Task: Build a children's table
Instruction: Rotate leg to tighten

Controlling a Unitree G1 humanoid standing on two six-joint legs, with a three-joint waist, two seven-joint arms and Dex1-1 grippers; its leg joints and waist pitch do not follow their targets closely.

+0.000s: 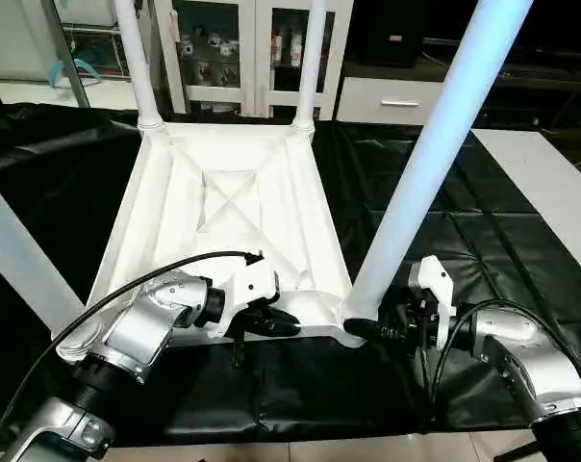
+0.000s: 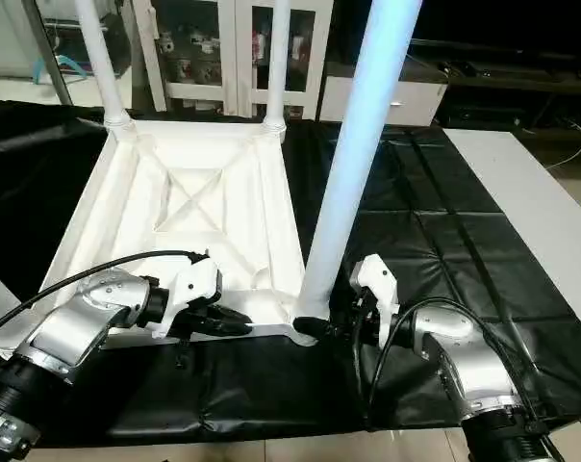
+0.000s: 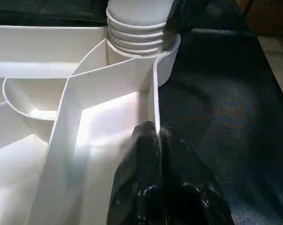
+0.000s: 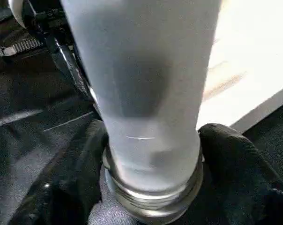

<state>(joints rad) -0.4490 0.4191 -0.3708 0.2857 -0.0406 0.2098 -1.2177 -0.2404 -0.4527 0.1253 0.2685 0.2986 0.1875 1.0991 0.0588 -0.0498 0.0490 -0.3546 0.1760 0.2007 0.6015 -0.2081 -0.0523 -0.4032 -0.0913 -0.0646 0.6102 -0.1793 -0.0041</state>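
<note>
The children's table top (image 1: 175, 221) lies upside down on black cloth, its X-ribbed underside facing up. Two white legs (image 1: 132, 58) (image 1: 312, 58) stand in the far corner sockets. Another leg (image 1: 16, 255) slants up at the near left. A fourth leg (image 1: 435, 144) rises from the near right socket. My right gripper (image 1: 360, 324) is closed around this leg's ringed base (image 4: 153, 187), one black finger (image 4: 85, 154) on each side. My left gripper (image 1: 286, 327) is shut on the top's thin near rim (image 3: 155, 108), close to that same corner.
The black cloth (image 1: 444, 231) covers the work surface out to the near edge. A white panel (image 1: 550, 192) lies to the right. A white glass-door cabinet (image 1: 233, 48) and dark shelving stand behind. Black cables loop over both forearms.
</note>
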